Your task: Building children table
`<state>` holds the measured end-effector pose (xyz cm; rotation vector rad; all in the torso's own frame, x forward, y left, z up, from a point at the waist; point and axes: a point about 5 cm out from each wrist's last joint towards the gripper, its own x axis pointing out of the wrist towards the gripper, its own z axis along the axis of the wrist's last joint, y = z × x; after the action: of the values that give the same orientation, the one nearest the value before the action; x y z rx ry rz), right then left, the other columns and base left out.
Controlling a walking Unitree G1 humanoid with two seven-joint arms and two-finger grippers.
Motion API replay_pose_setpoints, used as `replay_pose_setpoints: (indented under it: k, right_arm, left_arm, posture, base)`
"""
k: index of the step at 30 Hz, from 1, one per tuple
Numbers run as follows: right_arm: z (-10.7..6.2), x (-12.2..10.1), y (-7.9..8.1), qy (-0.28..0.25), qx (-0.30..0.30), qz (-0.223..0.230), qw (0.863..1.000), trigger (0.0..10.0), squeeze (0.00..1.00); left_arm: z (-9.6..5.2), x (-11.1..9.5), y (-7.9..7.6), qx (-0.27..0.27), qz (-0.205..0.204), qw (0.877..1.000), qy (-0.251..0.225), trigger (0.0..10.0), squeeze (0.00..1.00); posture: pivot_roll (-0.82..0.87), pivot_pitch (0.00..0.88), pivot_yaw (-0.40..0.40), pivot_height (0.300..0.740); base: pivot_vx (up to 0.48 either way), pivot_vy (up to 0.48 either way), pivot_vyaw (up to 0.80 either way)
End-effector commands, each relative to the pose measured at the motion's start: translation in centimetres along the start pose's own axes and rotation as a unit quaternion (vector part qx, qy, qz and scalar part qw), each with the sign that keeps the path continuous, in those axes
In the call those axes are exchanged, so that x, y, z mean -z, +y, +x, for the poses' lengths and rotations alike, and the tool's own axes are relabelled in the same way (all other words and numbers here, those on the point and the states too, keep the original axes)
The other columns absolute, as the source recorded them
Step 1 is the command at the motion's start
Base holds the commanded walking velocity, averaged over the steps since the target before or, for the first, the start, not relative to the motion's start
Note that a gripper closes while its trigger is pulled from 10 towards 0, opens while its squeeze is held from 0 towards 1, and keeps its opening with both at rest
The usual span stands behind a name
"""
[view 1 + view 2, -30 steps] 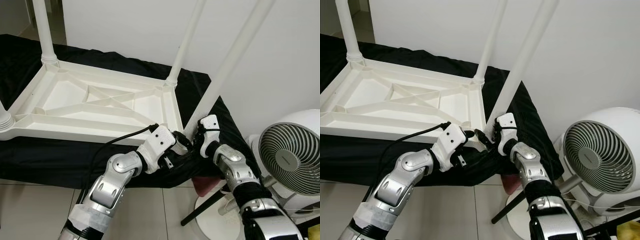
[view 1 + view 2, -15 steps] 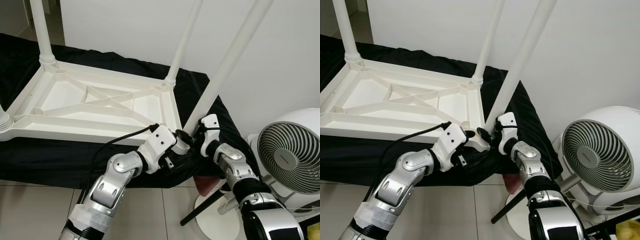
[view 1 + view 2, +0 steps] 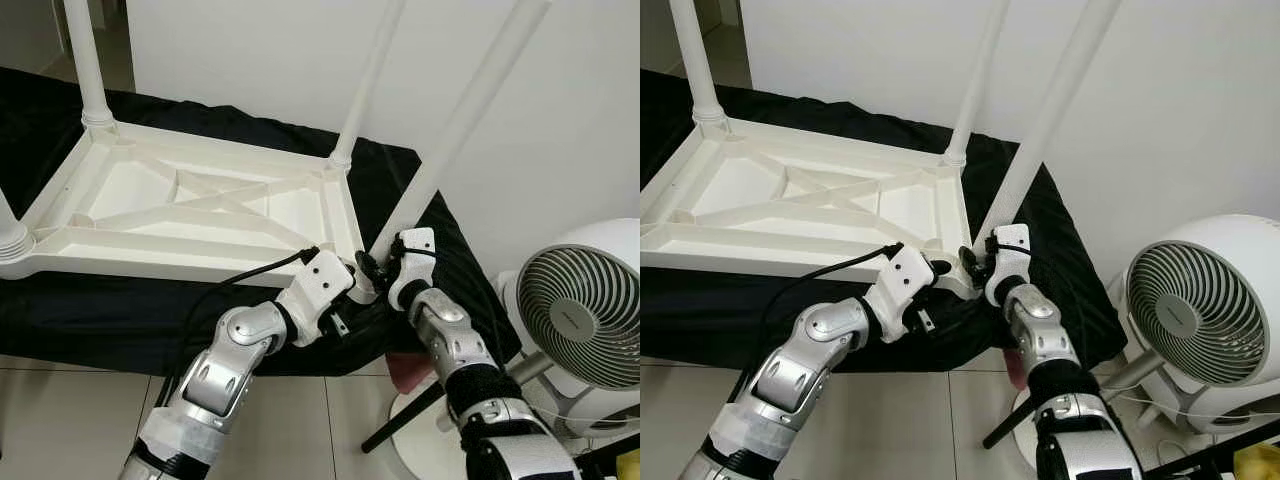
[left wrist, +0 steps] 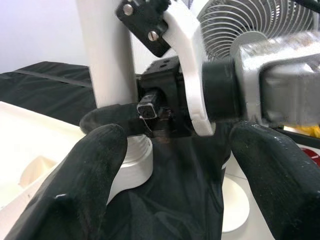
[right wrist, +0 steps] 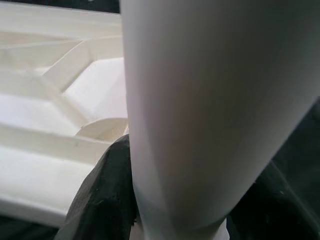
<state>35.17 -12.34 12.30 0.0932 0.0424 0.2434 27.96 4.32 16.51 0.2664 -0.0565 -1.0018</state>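
Observation:
A white plastic children's table (image 3: 120, 190) lies upside down on a black cloth. Three legs stand upright in its corners. The fourth leg (image 3: 450, 130) leans out to the right from the near right corner socket (image 4: 132, 170). My right gripper (image 3: 378, 266) is shut on the base of this leg (image 5: 210, 100), with one black finger (image 4: 107, 120) wrapped across it just above the socket. My left gripper (image 3: 356, 284) sits right beside it at the same corner. It is open, and its fingers (image 4: 85, 190) are spread to either side of the socket and the right gripper.
A white pedestal fan (image 3: 585, 320) stands on the tiled floor close to my right arm, with a red object (image 3: 405, 372) by its base. A white wall rises behind the table. The black cloth (image 3: 100, 310) hangs over the near edge.
My right forearm has swung a little to the left while its gripper stays at the leg's base. The left arm and the table have hardly moved.

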Motion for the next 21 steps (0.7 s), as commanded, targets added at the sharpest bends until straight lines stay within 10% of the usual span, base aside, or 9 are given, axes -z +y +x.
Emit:
replay_pose_setpoints:
  k: [1,6,16,17,21]
  right_arm:
    - [-1.3,1.6,-0.5,0.014,0.085,0.010,0.996,10.0,0.00]
    - [-2.8,2.7,0.2,0.028,0.186,0.014,0.982,10.0,0.00]
    - [-3.5,2.0,-0.2,0.028,0.185,0.013,0.982,10.0,0.00]
    - [-3.5,2.0,-0.3,0.024,0.181,0.015,0.983,10.0,1.00]
    - [-3.4,1.6,-0.4,0.015,0.176,0.017,0.984,10.0,1.00]
  left_arm:
    - [0.4,0.0,-0.1,-0.014,-0.003,1.000,0.002,10.0,0.00]
    - [0.3,0.0,-0.3,-0.012,-0.004,1.000,0.002,10.0,0.00]
    - [0.5,-0.1,-0.4,-0.005,-0.005,1.000,-0.001,10.0,0.00]
    - [0.4,-0.1,-0.3,-0.006,-0.005,1.000,0.000,10.0,0.00]
    - [0.4,-0.1,-0.4,-0.007,-0.006,1.000,0.001,10.0,0.00]
  posture:
    - [0.10,0.000,-0.207,0.740]
    - [0.10,0.006,-0.205,0.740]
    - [0.10,0.005,-0.202,0.740]
    - [0.10,0.006,-0.202,0.740]
    - [0.10,0.007,-0.206,0.740]
  base:
    - [0.000,0.000,0.00]
    - [0.000,0.000,0.00]
    - [0.000,0.000,0.00]
    - [0.000,0.000,0.00]
    - [0.000,0.000,0.00]
